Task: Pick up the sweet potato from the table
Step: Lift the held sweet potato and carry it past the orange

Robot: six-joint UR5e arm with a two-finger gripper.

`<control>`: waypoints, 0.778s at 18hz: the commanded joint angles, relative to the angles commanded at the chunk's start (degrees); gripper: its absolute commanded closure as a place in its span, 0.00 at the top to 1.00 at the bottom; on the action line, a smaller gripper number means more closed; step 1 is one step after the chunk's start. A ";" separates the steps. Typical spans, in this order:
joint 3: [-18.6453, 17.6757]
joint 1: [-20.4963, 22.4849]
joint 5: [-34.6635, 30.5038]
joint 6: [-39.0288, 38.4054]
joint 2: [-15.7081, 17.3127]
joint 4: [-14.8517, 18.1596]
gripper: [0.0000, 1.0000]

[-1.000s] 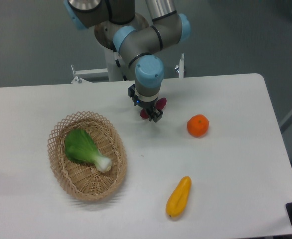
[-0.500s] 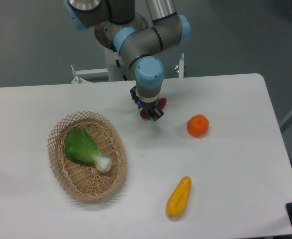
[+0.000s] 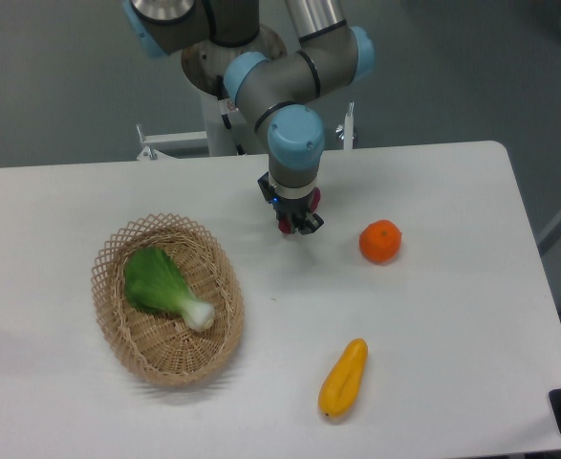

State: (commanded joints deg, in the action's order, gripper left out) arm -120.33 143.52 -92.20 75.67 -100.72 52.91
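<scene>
Magenta slivers of the sweet potato (image 3: 315, 197) show either side of the gripper (image 3: 293, 226), at the back-centre of the table (image 3: 433, 316) left of the orange (image 3: 380, 241). Gripper points straight down over it, body hiding most of the vegetable; jaws look clamped on it, though the contact itself isn't visible. Vertical approach makes sense for a low, finger-like item. Versus a second ago: wrist has shifted slightly right and less purple shows. Wicker basket (image 3: 168, 298) with bok choy (image 3: 162, 286) and the yellow-orange vegetable (image 3: 343, 378) unchanged.

Sweet potato (image 3: 314, 197) between basket (image 3: 168, 298), orange (image 3: 380, 241)
</scene>
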 joint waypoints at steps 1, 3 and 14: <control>0.79 0.00 -0.26 -0.09 0.00 0.18 0.19; 2.28 0.09 -0.35 0.00 0.09 0.18 0.19; 17.13 6.06 -0.09 0.26 -3.16 3.17 0.19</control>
State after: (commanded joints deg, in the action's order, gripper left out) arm -103.20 149.58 -92.29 75.94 -103.88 56.07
